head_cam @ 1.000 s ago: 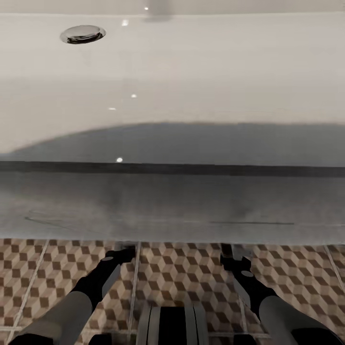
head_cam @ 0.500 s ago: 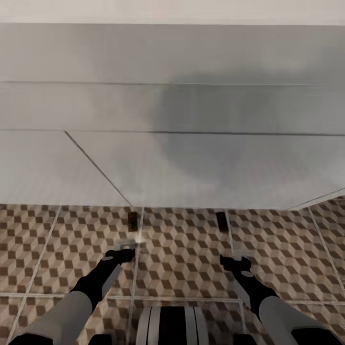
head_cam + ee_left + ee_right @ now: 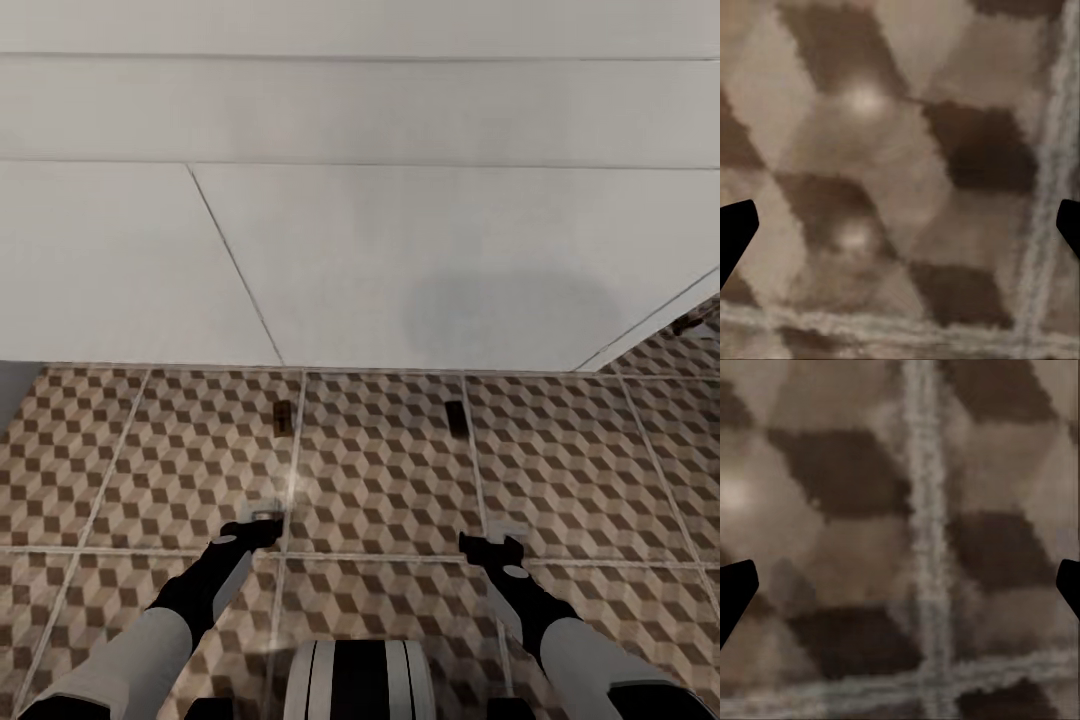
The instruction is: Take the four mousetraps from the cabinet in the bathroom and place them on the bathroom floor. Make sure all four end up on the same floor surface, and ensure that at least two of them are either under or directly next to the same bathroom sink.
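1. Spreading wide in the left wrist view, the left gripper (image 3: 900, 225) shows its two dark fingertips (image 3: 735, 232) at opposite edges of the picture, with nothing between them but patterned tile.
2. The right gripper (image 3: 900, 585) stands the same way in the right wrist view: fingers (image 3: 735, 592) far apart and holding nothing, over a crossing of pale grout lines.
3. From the head camera both grippers, the left (image 3: 262, 520) and the right (image 3: 490, 540), hang low over the bathroom floor (image 3: 380, 480), each at the end of a black and grey arm.
4. Two mousetraps lie flat on the floor ahead of the grippers. One mousetrap (image 3: 283, 418) sits ahead of the left gripper, beside a grout line; the other mousetrap (image 3: 456, 418) sits ahead of the right gripper.
5. Both traps are near the foot of the white drawer unit (image 3: 400, 270) under the sink, and well apart from each other.
6. The unit's front shows flat white panels parted by thin dark seams; whether any drawer holds something cannot be told.
7. Count: two grippers, two traps, one white unit.
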You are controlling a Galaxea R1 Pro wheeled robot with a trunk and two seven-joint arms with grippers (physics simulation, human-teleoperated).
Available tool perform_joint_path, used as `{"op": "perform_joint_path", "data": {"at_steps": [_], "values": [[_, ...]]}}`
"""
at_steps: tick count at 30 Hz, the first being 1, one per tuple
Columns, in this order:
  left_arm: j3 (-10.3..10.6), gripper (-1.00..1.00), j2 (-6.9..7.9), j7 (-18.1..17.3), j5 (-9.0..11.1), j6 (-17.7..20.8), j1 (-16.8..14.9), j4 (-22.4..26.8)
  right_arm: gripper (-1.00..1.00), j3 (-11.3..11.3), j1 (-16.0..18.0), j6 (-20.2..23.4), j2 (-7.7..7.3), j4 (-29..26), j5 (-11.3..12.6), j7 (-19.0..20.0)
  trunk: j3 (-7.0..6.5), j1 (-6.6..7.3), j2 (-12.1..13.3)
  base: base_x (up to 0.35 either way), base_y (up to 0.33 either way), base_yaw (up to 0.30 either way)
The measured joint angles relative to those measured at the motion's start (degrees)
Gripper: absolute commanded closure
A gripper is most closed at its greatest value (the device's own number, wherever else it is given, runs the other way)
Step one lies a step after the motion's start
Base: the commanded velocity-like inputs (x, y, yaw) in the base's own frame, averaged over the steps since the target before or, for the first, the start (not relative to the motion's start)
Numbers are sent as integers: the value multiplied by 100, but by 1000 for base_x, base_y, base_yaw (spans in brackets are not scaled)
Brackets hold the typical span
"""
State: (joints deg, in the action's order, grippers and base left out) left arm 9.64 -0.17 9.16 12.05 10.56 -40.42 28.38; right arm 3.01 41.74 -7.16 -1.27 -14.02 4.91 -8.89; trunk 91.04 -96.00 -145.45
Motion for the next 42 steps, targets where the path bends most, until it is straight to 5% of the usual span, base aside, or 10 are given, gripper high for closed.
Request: {"op": "perform_joint_path", "data": {"at_steps": [16, 42], "values": [[2, -100, -4, -2, 0, -1, 0, -3, -100, 21, 0, 1, 20, 0, -9, 1, 0, 1, 0, -317, 0, 0], [0, -100, -15, 32, 7, -7, 0, -10, -100, 11, -1, 5, 6, -2, -7, 1, 0, 4, 0, -28, 0, 0]]}}
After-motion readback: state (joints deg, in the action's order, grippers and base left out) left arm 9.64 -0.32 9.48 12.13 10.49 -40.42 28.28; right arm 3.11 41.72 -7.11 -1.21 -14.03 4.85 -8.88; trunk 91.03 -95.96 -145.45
